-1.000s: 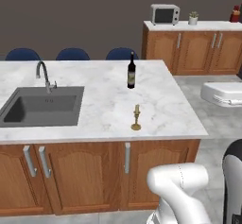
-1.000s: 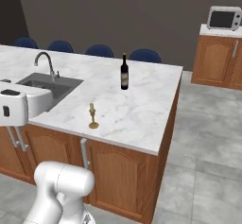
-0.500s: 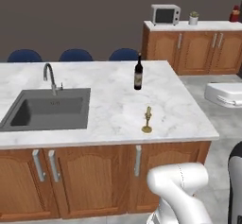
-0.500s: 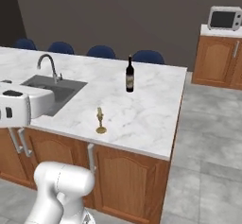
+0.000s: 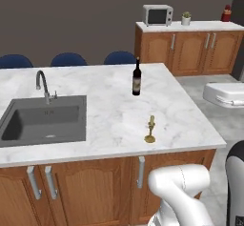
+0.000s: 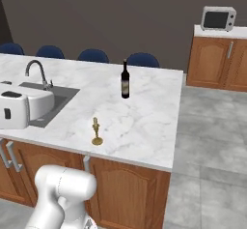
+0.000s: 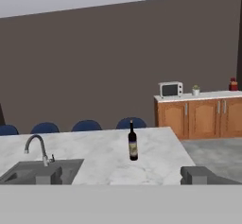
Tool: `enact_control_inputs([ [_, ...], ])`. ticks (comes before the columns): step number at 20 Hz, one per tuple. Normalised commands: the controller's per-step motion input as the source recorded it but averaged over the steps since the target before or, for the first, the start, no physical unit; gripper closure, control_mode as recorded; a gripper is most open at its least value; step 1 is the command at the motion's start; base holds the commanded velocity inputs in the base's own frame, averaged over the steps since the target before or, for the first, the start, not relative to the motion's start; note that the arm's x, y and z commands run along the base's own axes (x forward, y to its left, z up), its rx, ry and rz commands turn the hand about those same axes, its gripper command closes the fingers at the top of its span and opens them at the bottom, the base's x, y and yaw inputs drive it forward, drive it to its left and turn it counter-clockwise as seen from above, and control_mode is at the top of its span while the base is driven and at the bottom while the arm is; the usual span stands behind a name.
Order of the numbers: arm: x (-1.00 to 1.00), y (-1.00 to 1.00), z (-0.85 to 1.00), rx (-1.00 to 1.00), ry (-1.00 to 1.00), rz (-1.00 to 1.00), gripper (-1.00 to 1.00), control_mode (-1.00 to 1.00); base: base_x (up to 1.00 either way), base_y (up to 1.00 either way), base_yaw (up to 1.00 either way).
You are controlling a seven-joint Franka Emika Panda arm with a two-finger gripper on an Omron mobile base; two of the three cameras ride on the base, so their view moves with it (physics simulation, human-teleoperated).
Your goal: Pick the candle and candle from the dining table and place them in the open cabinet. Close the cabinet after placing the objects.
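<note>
One brass candlestick with a thin yellowish candle (image 5: pixel 150 130) (image 6: pixel 97 132) stands upright near the front edge of the white marble dining table (image 5: pixel 107 101) (image 6: pixel 149 107). Nothing touches it. My gripper (image 7: pixel 124 176) is open in the hand view, its two dark fingertips (image 7: pixel 48 175) wide apart with nothing between them. It is above the table top and looks across it. The white hand (image 5: pixel 228 94) (image 6: pixel 18 109) hovers high beside the table, well apart from the candlestick. The thick cream candle and the tall wall cabinet are out of view.
A dark wine bottle (image 5: pixel 137 77) (image 6: pixel 125 80) (image 7: pixel 133 144) stands behind the candlestick. A grey sink (image 5: pixel 45 120) with a curved faucet (image 5: pixel 43 85) lies to the left. Blue chairs (image 5: pixel 69 59) line the far side. Low cabinets carry a microwave (image 5: pixel 157 15) (image 6: pixel 218 18). Grey floor (image 6: pixel 207 141) lies to the right.
The whole picture has shifted in both base views, so the base has driven. Candlestick and bottle keep their places on the table. The hand holds its pose.
</note>
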Motion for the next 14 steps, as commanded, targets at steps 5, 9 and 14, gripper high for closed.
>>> enact_control_inputs([
  [5,0.0,0.0,0.0,0.0,0.0,0.0,-1.0,1.0,-0.04,0.15,0.0],
  [9,0.0,0.0,0.0,0.0,0.0,0.0,-1.0,1.0,-0.14,0.11,0.0],
  [14,0.0,0.0,0.0,0.0,0.0,0.0,-1.0,1.0,-0.17,0.0,0.0],
])
